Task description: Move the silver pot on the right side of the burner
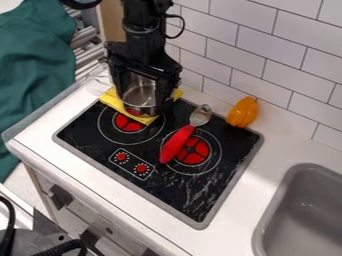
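At the far left, green cloth (33,75) hangs beside the counter (43,132). Not in play.

Next, yellow cloth (115,101) at the stove's back left corner. Soft, thin-looking; could drag or bunch if the pot snags it.

Silver pot (139,95) is at that same corner, in front of part of the cloth, just behind the left burner (129,123). Can't tell if it's resting or lifted. Black claw (143,102) is right at the pot, pointing down. Can't tell from here whether it's gripping or only around it.

Handling: looks like thin metal, so I'd guess light and stiff, not fragile. Smooth round wall, probably slippery; a shallow pinch could let it swing or twist. Best hold: squarely across the wall, widest part, opening kept up. Pinching one rim edge would likely tip it.

Front left: control panel with two red knobs (121,157) (141,168), small marks ringed around them. No words I can read there, no brand or label I can make out on the pot either.

Right burner (194,150): a spoon (200,115) with what looks like a red handle (177,144) lies partly over it. Setting the pot down there risks landing on the handle and sitting crooked.

Past that, orange pepper (242,112) by the wall, grey sink (304,202) far right. Should be clear of a short move.
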Motion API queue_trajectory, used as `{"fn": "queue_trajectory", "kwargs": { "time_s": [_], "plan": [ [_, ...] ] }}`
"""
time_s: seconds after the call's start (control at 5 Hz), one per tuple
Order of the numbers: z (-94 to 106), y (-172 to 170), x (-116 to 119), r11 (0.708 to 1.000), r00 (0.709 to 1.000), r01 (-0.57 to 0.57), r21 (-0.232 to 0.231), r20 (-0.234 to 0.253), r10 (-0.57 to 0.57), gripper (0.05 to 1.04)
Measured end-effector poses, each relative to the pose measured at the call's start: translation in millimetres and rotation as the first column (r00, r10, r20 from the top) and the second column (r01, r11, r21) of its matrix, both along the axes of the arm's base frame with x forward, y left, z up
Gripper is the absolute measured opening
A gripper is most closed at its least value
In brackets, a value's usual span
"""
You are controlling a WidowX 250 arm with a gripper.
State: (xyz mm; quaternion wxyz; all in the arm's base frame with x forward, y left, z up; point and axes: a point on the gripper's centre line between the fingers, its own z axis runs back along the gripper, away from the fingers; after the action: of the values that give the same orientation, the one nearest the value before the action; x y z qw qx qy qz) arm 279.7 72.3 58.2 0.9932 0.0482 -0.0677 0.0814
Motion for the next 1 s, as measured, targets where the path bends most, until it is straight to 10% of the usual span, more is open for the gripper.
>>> {"fn": "queue_trajectory", "kwargs": {
  "time_s": [0.4,1.0],
  "plan": [
    [-17.6,-6,1,0.998,0.999,0.033,-0.056,-0.039,-0.035,1.005],
    [-22.9,18,46,0.99,0.999,0.047,-0.13,0.032,-0.043,1.005]
  ]
}}
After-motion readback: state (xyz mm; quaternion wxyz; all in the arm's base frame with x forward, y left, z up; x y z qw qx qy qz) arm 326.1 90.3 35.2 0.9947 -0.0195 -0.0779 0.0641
